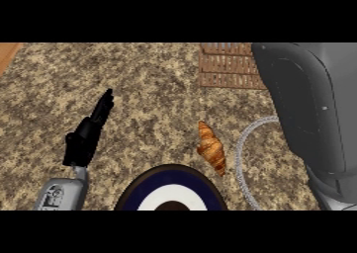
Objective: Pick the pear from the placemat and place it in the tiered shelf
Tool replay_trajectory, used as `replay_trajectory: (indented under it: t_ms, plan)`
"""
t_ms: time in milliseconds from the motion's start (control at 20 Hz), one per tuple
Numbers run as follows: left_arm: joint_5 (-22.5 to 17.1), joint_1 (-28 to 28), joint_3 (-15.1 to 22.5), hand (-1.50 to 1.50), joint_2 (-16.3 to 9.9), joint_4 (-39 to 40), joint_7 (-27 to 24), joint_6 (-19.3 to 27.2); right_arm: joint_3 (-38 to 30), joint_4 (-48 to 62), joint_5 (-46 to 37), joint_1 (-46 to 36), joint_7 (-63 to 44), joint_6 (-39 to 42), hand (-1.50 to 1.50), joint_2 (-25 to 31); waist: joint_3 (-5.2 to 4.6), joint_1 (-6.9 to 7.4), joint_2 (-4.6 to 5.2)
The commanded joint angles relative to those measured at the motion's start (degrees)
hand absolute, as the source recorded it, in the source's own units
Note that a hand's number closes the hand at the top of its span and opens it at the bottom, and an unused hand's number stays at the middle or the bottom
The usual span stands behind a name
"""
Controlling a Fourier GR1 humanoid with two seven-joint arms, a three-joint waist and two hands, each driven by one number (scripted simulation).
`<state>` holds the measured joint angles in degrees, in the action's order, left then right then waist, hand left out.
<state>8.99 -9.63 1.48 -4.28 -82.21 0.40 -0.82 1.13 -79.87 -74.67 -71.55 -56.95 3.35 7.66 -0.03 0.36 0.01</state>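
One black left hand [86, 136] shows for us, its fingers straight and released, holding nothing, edge-on above the speckled granite-like counter [152, 89]. To the right of that hand lies one croissant [211, 148], golden-brown, ridged and tapered at both ends. Below and to the right of the hand sits one round plate [137, 190] with a dark blue rim and a white ring inside. Far to the hand's upper right we see one brown slatted placemat [228, 66], partly covered by one broad, smooth grey right forearm [312, 108], whose hand we cannot see. One thin pale grey loop [243, 148] curves just beyond the croissant. We cannot tell where the pear is; none of its surface shows.
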Motion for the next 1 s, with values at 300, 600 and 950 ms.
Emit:
replay_trajectory:
  t_ms: [300, 600, 950]
  plan:
    - [-1.64, -2.77, -1.07, 0.00, -1.13, -2.67, 4.99, -1.93, -0.05, 16.66, -3.65, -0.30, 10.71, -12.11, 1.50, 3.64, 0.01, 0.73, 0.29]
    - [0.83, -2.97, 0.72, 0.00, 2.10, -0.08, 2.41, 1.32, -4.04, 16.50, -2.08, 3.49, 10.40, -21.22, 1.50, 2.70, 0.04, -0.05, 0.10]
    - [-0.59, -0.70, -0.83, 0.00, -0.41, 2.25, -2.05, -1.65, -11.04, 21.12, 9.28, 2.39, 21.77, -32.99, 1.50, 4.16, 0.02, 0.44, 0.19]
